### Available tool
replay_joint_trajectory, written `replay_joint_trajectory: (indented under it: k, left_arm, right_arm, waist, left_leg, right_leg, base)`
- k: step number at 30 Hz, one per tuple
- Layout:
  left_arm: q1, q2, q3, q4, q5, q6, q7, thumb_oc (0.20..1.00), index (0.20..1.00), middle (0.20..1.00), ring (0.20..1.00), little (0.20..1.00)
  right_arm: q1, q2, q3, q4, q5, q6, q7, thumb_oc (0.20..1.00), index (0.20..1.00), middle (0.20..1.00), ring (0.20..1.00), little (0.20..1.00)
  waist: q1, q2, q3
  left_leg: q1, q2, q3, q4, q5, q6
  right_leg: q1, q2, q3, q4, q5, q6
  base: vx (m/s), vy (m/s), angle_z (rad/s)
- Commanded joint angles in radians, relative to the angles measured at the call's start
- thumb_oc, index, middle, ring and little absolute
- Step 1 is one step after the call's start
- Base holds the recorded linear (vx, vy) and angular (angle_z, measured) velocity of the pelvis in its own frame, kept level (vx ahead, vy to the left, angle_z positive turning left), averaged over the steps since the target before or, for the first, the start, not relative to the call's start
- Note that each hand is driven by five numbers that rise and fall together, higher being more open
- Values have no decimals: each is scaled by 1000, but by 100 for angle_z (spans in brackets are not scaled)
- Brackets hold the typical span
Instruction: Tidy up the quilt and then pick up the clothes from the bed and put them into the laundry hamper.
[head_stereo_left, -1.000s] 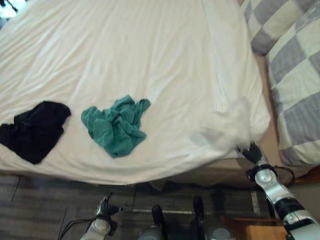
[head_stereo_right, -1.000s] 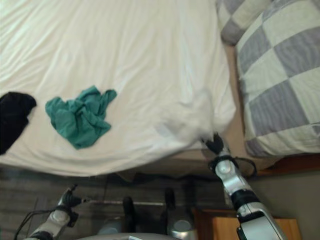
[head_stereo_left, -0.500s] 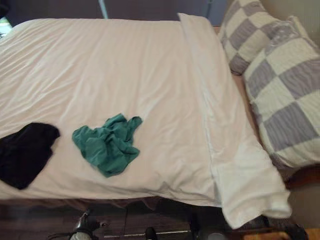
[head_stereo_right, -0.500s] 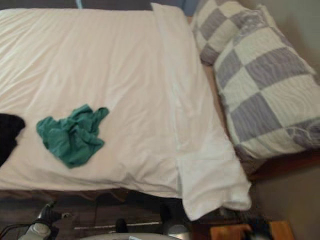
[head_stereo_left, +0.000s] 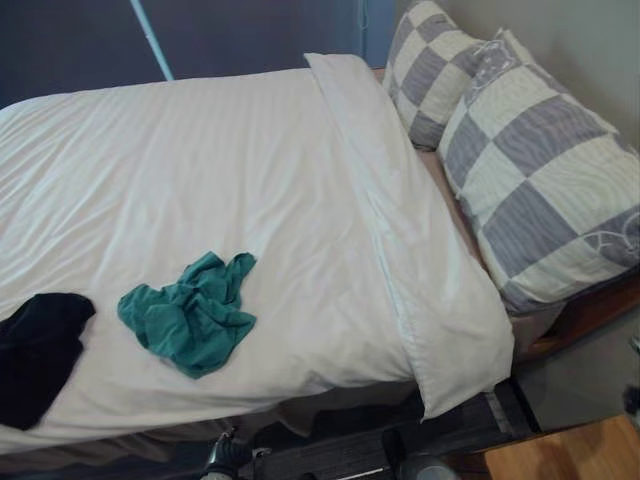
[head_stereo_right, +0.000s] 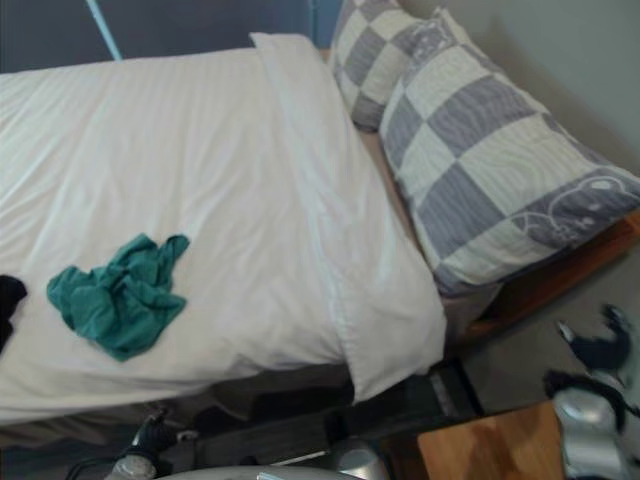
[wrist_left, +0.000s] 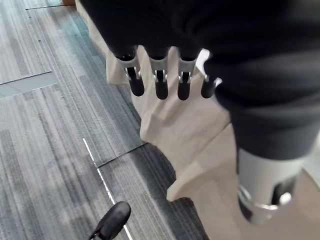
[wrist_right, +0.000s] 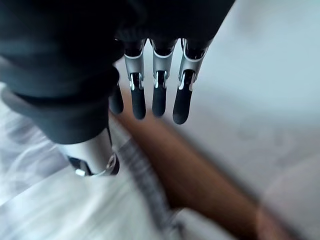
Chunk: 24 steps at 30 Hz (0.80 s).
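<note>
A smooth white quilt (head_stereo_left: 220, 190) covers the bed, its folded top edge running from the far side to the near right corner, where the corner hangs over the bed's near edge. On the quilt near the bed's near edge lies a crumpled teal cloth garment (head_stereo_left: 190, 315). Left of it, at the near left corner, lies a black cloth garment (head_stereo_left: 38, 350), apart from it. Two grey-and-cream checked pillows (head_stereo_left: 520, 180) lie along the bed's right edge, beside the quilt's fold, one behind the other.
</note>
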Motion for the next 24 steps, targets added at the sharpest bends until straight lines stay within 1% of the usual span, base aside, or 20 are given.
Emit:
replay_joint_trajectory:
  k: [1,2,4,5,7,9,10,12,13,14,15,16,17,19,20,22,23,24]
  left_arm:
    - [-150,47,-8,55,23,-7,42,1000,1000,1000,1000,1000]
    - [-174,37,-35,40,2,-12,56,1000,1000,1000,1000,1000]
    - [-203,33,-64,17,-28,-22,74,1000,1000,1000,1000,1000]
    - [-214,34,-73,8,-41,-25,79,1000,1000,1000,1000,1000]
    - [-220,40,-81,-15,-62,-31,85,1000,1000,1000,1000,1000]
    - [-194,55,-70,-40,-86,-41,80,1000,1000,1000,1000,1000]
    - [-183,55,-62,-49,-100,-42,78,1000,1000,1000,1000,1000]
    - [-169,43,-23,-61,-154,-40,80,1000,1000,1000,1000,1000]
    - [-172,38,-15,-59,-162,-42,85,1000,1000,1000,1000,1000]
    - [-173,39,-14,-59,-162,-42,85,1000,1000,1000,1000,1000]
    - [-187,32,-3,-43,-169,-41,97,1000,1000,1000,1000,1000]
    - [-198,31,-6,-37,-168,-42,105,1000,1000,1000,1000,1000]
    - [-214,22,-21,-27,-161,-39,119,1000,1000,1000,1000,1000]
    - [-220,11,-42,-5,-146,-35,126,1000,1000,1000,1000,1000]
    - [-221,11,-42,-5,-146,-35,126,1000,1000,1000,1000,1000]
    - [-217,-2,-68,28,-116,-26,125,1000,1000,1000,1000,1000]
    - [-209,-8,-81,41,-99,-22,121,1000,1000,1000,1000,1000]
    - [-209,-8,-81,42,-99,-22,121,1000,1000,1000,1000,1000]
  right_arm:
    - [-175,-50,1,9,-46,-63,-11,200,200,200,200,200]
    - [-267,-38,59,5,-35,-67,-21,200,200,200,200,200]
    - [-372,-18,124,33,-12,-76,-37,200,200,200,200,200]
    - [-420,-15,154,50,-3,-79,-44,200,200,200,200,200]
    - [-458,2,194,68,0,-75,-40,200,200,200,200,200]
    - [-482,20,226,117,0,-69,-36,200,200,200,200,200]
    - [-481,29,230,126,0,-68,-38,200,200,200,200,200]
    - [-447,89,257,228,2,-58,-34,200,200,200,200,200]
    - [-426,119,268,282,5,-54,-33,200,200,200,200,200]
    - [-427,119,268,283,5,-54,-33,200,200,200,200,200]
    - [-372,175,290,391,9,-43,-20,200,200,200,200,200]
    - [-346,194,300,441,16,-39,-11,200,200,200,200,200]
    - [-277,234,319,537,35,-29,15,200,200,200,200,200]
    - [-208,273,336,667,66,-15,64,200,200,200,200,200]
    - [-208,273,336,668,66,-15,64,200,200,200,200,200]
    - [-146,311,362,817,68,17,130,200,200,200,200,200]
    - [-110,319,378,875,46,34,155,200,200,200,200,200]
    - [-110,320,378,875,46,34,155,200,200,200,200,200]
  waist:
    - [37,-19,114]
    - [57,-14,163]
    - [82,-6,222]
    - [89,-2,239]
    - [103,8,259]
    - [123,31,283]
    - [129,36,295]
    - [139,46,320]
    - [139,45,322]
    - [140,45,319]
    - [136,39,319]
    - [133,34,314]
    - [121,23,308]
    - [110,12,292]
    - [110,12,291]
    - [98,6,258]
    - [96,7,244]
    - [96,7,242]
  left_leg:
    - [39,44,-27,2,-41,-41]
    - [0,40,-42,7,-24,-40]
    - [-76,36,-57,63,-22,-41]
    - [-131,38,-65,103,-28,-43]
    - [-195,40,-71,142,-30,-46]
    - [-260,48,-79,195,-38,-47]
    - [-280,50,-81,211,-38,-47]
    - [-344,57,-103,290,-64,-42]
    - [-354,61,-108,303,-70,-40]
    - [-359,61,-108,301,-66,-40]
    - [-344,62,-111,301,-72,-41]
    - [-329,61,-113,290,-72,-41]
    - [-290,59,-111,259,-71,-43]
    - [-241,55,-106,220,-66,-45]
    - [-242,55,-106,217,-63,-45]
    - [-179,45,-102,162,-54,-45]
    - [-145,40,-103,134,-51,-44]
    - [-147,40,-103,133,-49,-44]
  right_leg:
    - [24,-43,8,32,-140,73]
    - [-26,-40,12,69,-144,67]
    - [-103,-38,13,135,-149,60]
    - [-149,-38,8,171,-157,58]
    - [-205,-38,-2,213,-164,57]
    - [-265,-40,-10,260,-177,56]
    - [-282,-42,-11,276,-179,55]
    - [-348,-44,-15,357,-202,47]
    - [-357,-43,-14,371,-206,45]
    - [-361,-43,-14,368,-202,45]
    - [-348,-43,-20,366,-205,43]
    - [-333,-43,-20,354,-203,44]
    - [-296,-43,-25,327,-201,46]
    - [-241,-43,-32,285,-194,47]
    - [-242,-43,-32,282,-191,47]
    - [-174,-44,-44,227,-183,51]
    - [-142,-46,-50,207,-183,53]
    - [-143,-46,-50,205,-181,53]
  base:
    - [-213,-40,17]
    - [-312,-67,15]
    - [-288,-89,14]
    - [-182,-85,20]
    - [-133,-71,37]
    - [-124,-35,19]
    - [-99,-28,4]
    - [-97,-44,-3]
    - [-58,-34,9]
    - [-2,-29,16]
    - [32,-17,20]
    - [92,-11,9]
    - [93,6,4]
    - [78,-2,-1]
    - [90,-5,-5]
    - [143,16,0]
    - [115,14,12]
    - [173,2,18]
